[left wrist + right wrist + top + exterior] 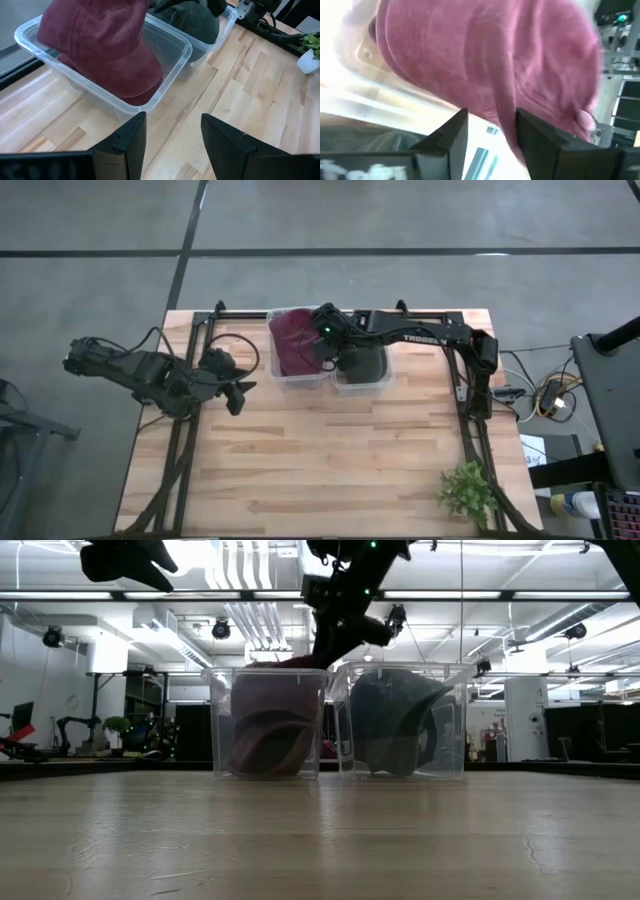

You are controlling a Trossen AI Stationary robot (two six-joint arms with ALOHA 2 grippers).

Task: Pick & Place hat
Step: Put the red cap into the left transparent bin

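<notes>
The right claw [322, 350] hangs over the left bin [283, 376], fingers parted, with the red hat [293, 340] just below it inside that bin. The dark hat [362, 364] sits beside it. The left claw [240, 397] waits, released.

We see even, bright overhead lighting from ceiling strip lights [250, 585], which flare white in the low view. Just ahead of the right gripper [490, 131], the maroon hat [485, 60] is blurred and washed out by glare. Shadows on the wooden table [330, 460] are soft.
</notes>
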